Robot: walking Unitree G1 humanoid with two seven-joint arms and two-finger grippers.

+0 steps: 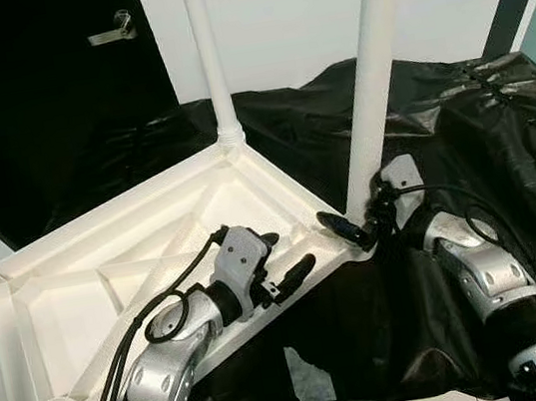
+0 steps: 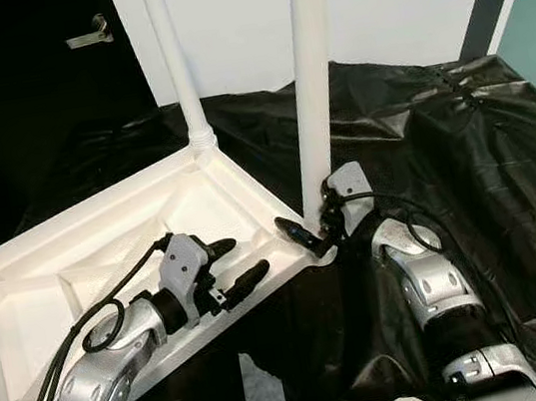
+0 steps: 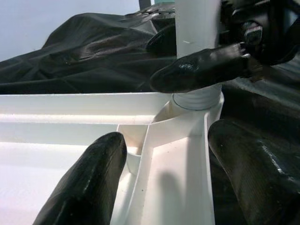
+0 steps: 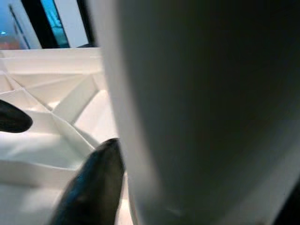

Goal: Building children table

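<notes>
On black sheeting (image 1: 499,126), the right gripper (image 1: 358,227) clamps the leg (image 1: 372,84) to seat it, while the left gripper (image 1: 282,259), jaws apart, straddles the tabletop (image 1: 88,278) rim.

The upturned tabletop (image 1: 105,255) is lying on the sheet (image 1: 504,155), with one leg (image 1: 372,84) standing in its corner at about one o'clock and another leg (image 1: 208,58) standing behind it at eleven. The right gripper (image 1: 357,222) is sitting against the nearer leg's base. The left gripper (image 1: 282,259) is straddling the tabletop's edge, just left of that.
</notes>
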